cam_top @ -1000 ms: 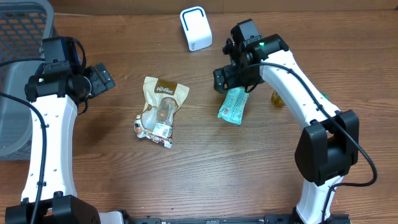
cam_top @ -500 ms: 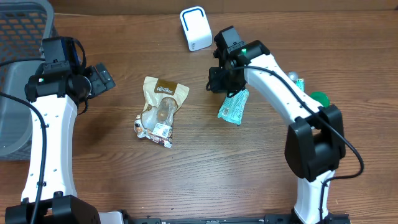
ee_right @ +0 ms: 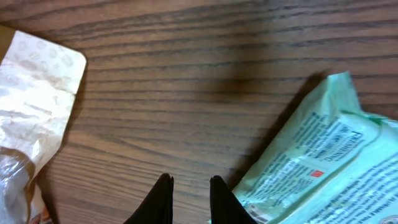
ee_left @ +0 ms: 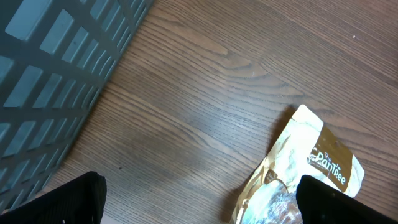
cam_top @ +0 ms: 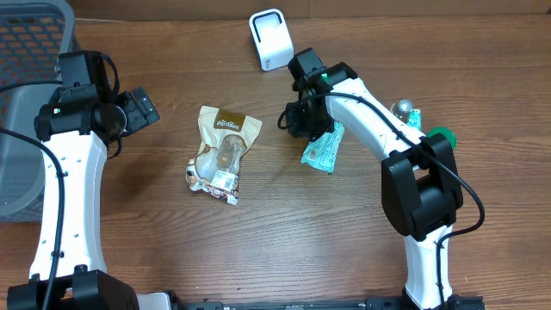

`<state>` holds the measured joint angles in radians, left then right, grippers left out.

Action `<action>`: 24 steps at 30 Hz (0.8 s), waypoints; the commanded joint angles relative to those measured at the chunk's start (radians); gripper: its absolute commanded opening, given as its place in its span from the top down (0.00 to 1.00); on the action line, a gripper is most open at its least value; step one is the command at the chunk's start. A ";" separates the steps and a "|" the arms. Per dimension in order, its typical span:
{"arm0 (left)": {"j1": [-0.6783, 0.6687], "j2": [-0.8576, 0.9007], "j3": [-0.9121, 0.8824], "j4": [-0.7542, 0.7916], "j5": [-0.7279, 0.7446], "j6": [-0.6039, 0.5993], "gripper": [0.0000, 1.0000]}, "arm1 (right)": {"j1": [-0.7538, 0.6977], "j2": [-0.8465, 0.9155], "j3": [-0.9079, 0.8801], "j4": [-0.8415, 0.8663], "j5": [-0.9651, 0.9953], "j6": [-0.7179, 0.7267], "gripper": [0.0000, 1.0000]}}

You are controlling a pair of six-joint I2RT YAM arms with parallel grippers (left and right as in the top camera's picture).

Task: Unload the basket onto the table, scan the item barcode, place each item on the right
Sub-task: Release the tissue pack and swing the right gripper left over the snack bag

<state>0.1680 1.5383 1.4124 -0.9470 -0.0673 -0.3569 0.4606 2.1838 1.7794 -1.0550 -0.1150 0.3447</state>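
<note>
Tabletop (ee_right: pixel 186 62), packet (ee_right: pixel 311 168) beside right fingertips (ee_right: pixel 221 200)

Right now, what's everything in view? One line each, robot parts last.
wooden table: 1, brown, under everything
basket: 1, grey mesh, far left corner
barcode scanner: 1, white, top centre
snack pouch: 1, tan and gold, centre-left, lying flat
green packet: 1, mint green with print, centre, lying flat
partly hidden item: 1, green and silver, behind the right arm; cannot tell what it is
left gripper: 1, black, open, between basket and snack pouch, holding nothing
right gripper: 1, black, fingers nearly together, at the green packet's upper-left edge, nothing between them
</note>
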 commanded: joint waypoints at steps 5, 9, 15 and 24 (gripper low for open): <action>0.002 -0.007 0.008 0.002 -0.002 0.013 0.00 | -0.003 0.005 0.000 -0.046 0.160 0.007 0.83; 0.002 -0.007 0.008 0.002 -0.002 0.013 0.01 | -0.026 0.005 0.000 -0.084 0.212 0.007 0.83; 0.002 -0.007 0.008 0.002 -0.002 0.013 0.01 | -0.081 0.005 0.000 -0.129 0.212 0.006 0.89; 0.002 -0.007 0.008 0.002 -0.002 0.013 0.01 | -0.103 0.003 0.283 -0.290 0.187 -0.039 0.84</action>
<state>0.1680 1.5383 1.4128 -0.9470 -0.0673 -0.3569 0.3420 2.1937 1.9160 -1.3247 0.0830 0.3161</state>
